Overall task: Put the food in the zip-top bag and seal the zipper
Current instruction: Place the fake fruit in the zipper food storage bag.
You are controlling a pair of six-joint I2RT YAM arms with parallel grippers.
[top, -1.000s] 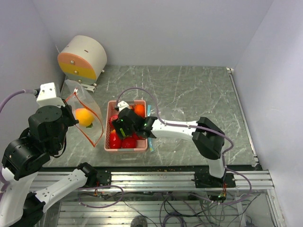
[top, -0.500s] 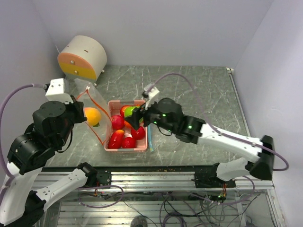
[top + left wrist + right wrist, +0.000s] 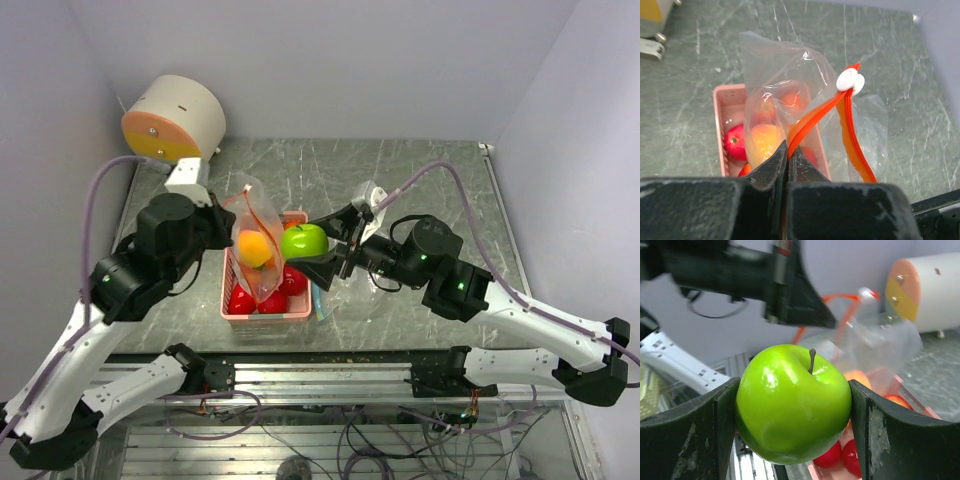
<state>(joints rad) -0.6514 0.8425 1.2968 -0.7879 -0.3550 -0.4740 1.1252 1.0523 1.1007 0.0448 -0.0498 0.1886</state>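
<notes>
A glossy green apple (image 3: 304, 241), stem up, hangs in the air over the pink basket (image 3: 262, 314), just beside the zip-top bag (image 3: 785, 80); the right gripper (image 3: 318, 243) is clamped on it, one dark finger on each flank.

The bag is clear and crinkly, lifted above the basket; its zipper (image 3: 850, 125) shows as an orange-red strip with a white slider (image 3: 850, 81) at the top end; one orange fruit (image 3: 254, 248) sits inside. The left gripper (image 3: 788, 155) is pinched together on one side of that strip. Red apples (image 3: 292, 281) lie in the basket below, on a grey-green table (image 3: 420, 190).

Likely risks: the mouth is held by one edge only and looks narrow, so the apple may catch the strip and drop back into the basket or roll away; added weight could pull the thin plastic out of the pinch.
</notes>
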